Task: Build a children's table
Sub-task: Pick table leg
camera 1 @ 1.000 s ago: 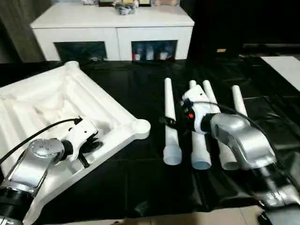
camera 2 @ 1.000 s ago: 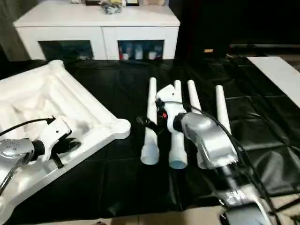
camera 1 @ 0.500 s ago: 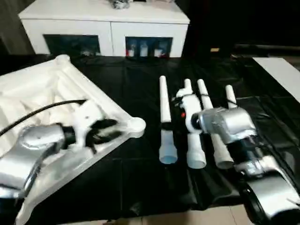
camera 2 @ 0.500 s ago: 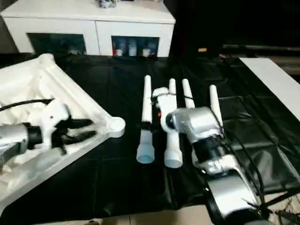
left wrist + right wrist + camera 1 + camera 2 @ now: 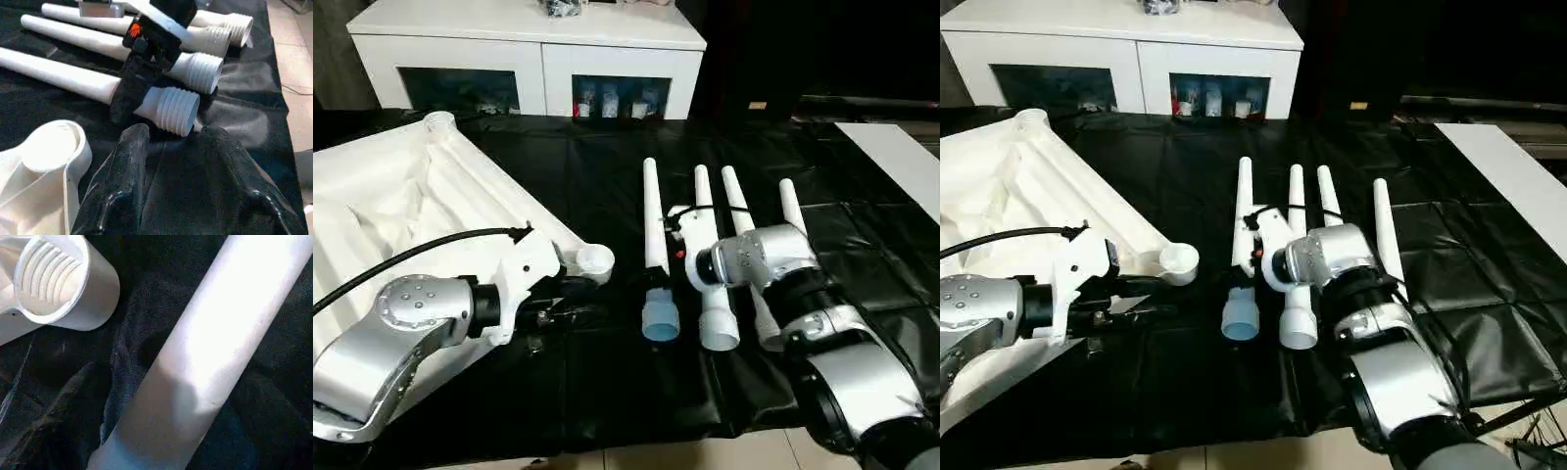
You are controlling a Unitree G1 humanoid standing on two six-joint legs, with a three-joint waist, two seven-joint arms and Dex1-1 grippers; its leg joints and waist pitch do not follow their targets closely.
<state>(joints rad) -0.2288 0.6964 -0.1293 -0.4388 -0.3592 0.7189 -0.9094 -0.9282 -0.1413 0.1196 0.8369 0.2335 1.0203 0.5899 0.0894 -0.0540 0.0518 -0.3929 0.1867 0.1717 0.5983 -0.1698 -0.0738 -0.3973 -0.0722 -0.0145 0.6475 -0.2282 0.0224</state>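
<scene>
Table top (image 5: 401, 206), ribbed underside up, on the black-covered worktop (image 5: 607, 372). Right hand (image 5: 139, 85) straddles the leftmost leg (image 5: 654, 240) (fingers (image 5: 128, 95) spread either side). Left hand (image 5: 570, 299), parted and empty, beside the corner socket (image 5: 594, 259).

the robot's silver forearms, rounded and studded with small screws, end in white wrist housings; a black cable loops over the left one. glossy black fingers (image 5: 122, 186) tip the left end effector (image 5: 570, 297); an orange mark dots the right end effector (image 5: 128, 105).
</scene>
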